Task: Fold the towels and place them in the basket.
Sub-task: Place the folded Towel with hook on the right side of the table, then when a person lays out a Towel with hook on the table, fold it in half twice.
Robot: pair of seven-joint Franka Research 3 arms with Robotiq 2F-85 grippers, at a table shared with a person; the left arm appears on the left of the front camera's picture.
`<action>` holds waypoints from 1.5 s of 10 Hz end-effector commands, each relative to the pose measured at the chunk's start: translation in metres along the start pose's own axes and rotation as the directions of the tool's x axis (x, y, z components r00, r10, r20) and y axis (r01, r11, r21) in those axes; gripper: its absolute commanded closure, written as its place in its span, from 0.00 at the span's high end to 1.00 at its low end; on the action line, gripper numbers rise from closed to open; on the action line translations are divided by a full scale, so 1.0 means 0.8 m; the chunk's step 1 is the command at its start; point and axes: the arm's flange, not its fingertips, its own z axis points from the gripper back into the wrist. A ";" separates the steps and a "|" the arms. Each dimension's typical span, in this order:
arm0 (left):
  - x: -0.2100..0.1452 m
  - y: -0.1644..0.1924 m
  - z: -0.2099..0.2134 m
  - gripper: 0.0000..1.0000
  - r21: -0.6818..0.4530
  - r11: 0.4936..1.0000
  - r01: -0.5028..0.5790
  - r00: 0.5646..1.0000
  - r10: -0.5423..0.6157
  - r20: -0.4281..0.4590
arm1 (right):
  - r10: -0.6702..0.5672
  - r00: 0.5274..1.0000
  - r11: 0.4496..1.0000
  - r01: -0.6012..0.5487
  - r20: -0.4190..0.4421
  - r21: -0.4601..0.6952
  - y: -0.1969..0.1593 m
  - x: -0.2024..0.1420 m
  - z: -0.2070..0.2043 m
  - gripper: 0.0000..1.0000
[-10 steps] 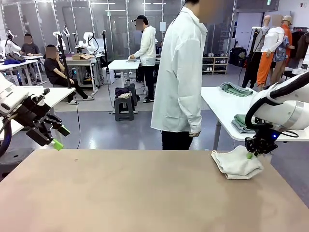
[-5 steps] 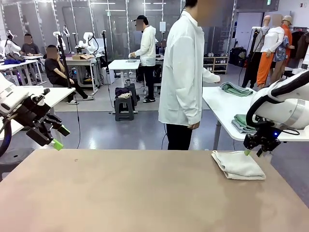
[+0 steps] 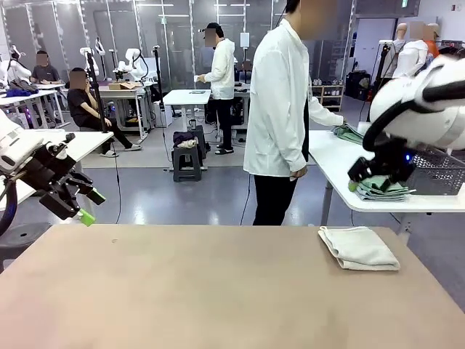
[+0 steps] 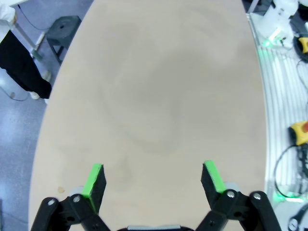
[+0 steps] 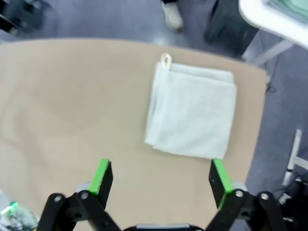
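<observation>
Right gripper [image 3: 361,178] has lifted off the off-white towel [image 3: 358,248] and swung up toward the white side table [image 3: 327,156]; its jaws are spread wide and hold nothing. Towel lies folded in a soft terry square near the far right corner of the tan matte counter [image 3: 182,291], apart from both grippers. Left gripper [image 3: 91,206] hangs above the counter's left side, also wide open and empty. Front view: dark lattice basket [image 3: 439,171] on the side table, by a stack of green towels [image 3: 381,190]; person in white coat [image 3: 280,109] alongside; glossy grey floor, work tables beyond. Right wrist view adds the towel's small loop [image 5: 165,59] and layered fold edges. Left wrist view: bare counter between green pads [image 4: 94,180].
</observation>
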 end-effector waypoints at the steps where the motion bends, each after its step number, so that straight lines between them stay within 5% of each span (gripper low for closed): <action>1: 0.000 0.000 0.000 1.00 0.000 1.000 0.000 1.000 0.000 0.001 | 0.012 0.998 1.000 -0.010 0.065 -0.029 0.048 -0.039 0.077 1.00; 7: 0.000 0.000 0.000 1.00 0.000 1.000 0.000 1.000 0.000 0.001 | 0.066 0.993 0.998 -0.066 0.101 -0.004 0.080 -0.078 0.159 1.00; 15: 0.000 0.000 0.000 1.00 0.000 1.000 0.000 1.000 0.000 0.001 | 0.066 0.993 0.998 -0.066 0.101 -0.004 0.080 -0.078 0.159 1.00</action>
